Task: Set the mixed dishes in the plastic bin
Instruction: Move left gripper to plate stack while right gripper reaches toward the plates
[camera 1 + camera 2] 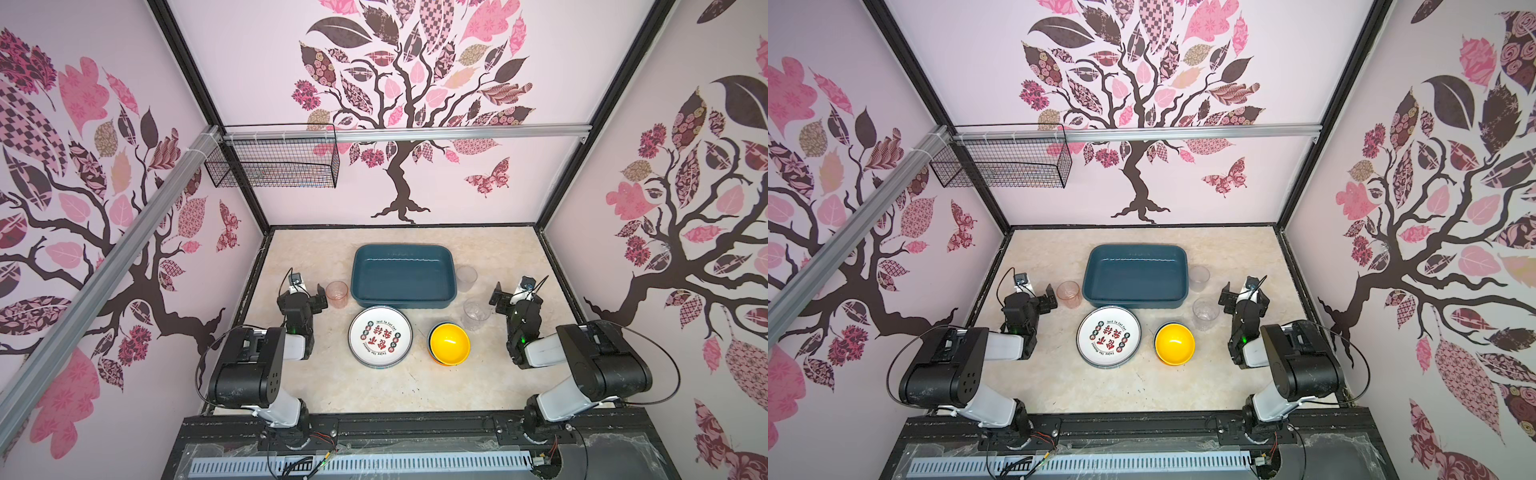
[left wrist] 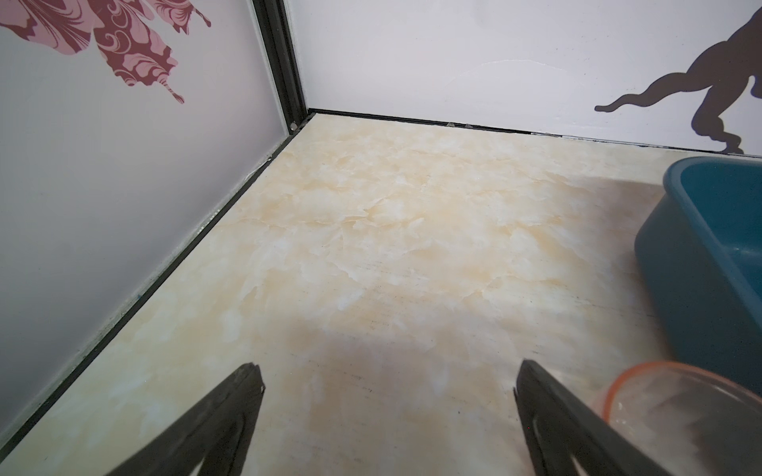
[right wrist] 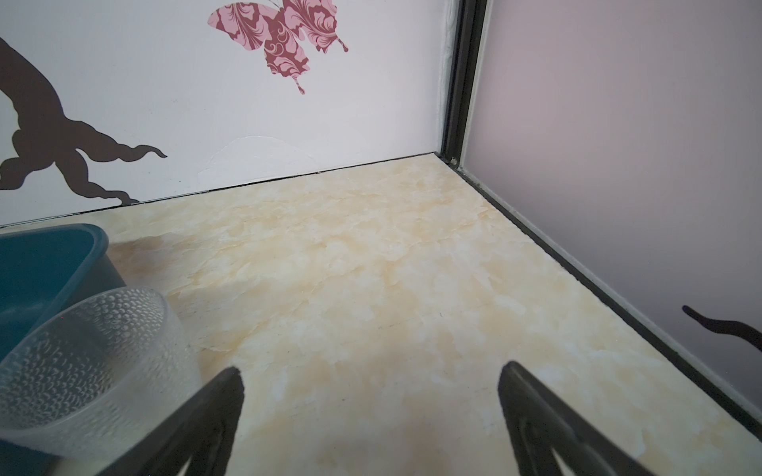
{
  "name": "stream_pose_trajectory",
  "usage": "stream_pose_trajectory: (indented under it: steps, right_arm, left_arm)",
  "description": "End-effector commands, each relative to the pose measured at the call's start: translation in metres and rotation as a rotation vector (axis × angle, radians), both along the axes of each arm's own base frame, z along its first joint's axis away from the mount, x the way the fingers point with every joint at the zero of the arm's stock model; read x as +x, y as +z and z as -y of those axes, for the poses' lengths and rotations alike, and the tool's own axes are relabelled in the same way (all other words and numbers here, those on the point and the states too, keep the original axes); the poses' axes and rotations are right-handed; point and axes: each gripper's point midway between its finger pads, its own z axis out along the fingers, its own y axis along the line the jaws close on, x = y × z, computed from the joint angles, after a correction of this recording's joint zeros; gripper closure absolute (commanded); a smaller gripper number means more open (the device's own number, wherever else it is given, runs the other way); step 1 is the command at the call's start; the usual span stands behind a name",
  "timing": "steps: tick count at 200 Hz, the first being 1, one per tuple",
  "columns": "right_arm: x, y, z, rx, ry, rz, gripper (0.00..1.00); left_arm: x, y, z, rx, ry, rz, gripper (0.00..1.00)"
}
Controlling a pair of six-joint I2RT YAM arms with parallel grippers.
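Note:
The teal plastic bin (image 1: 402, 278) (image 1: 1136, 274) sits empty at the back middle of the table. In front of it lie a stack of white plates (image 1: 380, 336) with red-black characters and a yellow bowl (image 1: 449, 343) nested on other bowls. A pinkish cup (image 1: 336, 294) (image 2: 680, 416) stands left of the bin. Two clear cups (image 1: 466, 278) (image 1: 476, 313) stand to its right. My left gripper (image 1: 305, 293) (image 2: 387, 379) is open beside the pinkish cup, holding nothing. Near the clear cup (image 3: 95, 354), my right gripper (image 1: 517, 293) (image 3: 371, 379) is open and empty too.
A black wire basket (image 1: 272, 160) hangs from the rail at the back left, well above the table. Patterned walls close in the left, right and back sides. A black rail with both arm bases runs along the front edge (image 1: 415, 424).

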Motion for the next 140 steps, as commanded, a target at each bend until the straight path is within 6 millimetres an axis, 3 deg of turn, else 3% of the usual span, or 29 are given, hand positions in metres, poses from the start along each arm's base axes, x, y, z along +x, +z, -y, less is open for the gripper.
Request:
stream_pose_trajectory:
  steps: [1,67,91,112,140]
  right_arm:
    - [0.005,0.000,-0.001,0.007,0.002,-0.001,0.01]
    - [0.003,0.008,-0.005,-0.003,0.026,0.016,0.00]
    - [0.007,0.027,-0.008,-0.009,0.041,-0.019,0.01]
    - [0.009,0.057,-0.007,0.047,0.025,0.006,0.01]
    - [0.007,0.100,-0.012,0.160,0.041,0.067,0.01]
  left_arm:
    - [0.002,0.007,-0.001,0.006,-0.002,0.018,0.01]
    - [0.002,0.012,-0.003,0.009,0.011,0.023,0.01]
    - [0.005,0.026,-0.006,0.006,0.034,-0.033,0.01]
    - [-0.002,0.038,-0.017,0.002,0.124,-0.054,0.01]
    - [-0.013,0.075,-0.029,-0.059,0.235,-0.005,0.01]
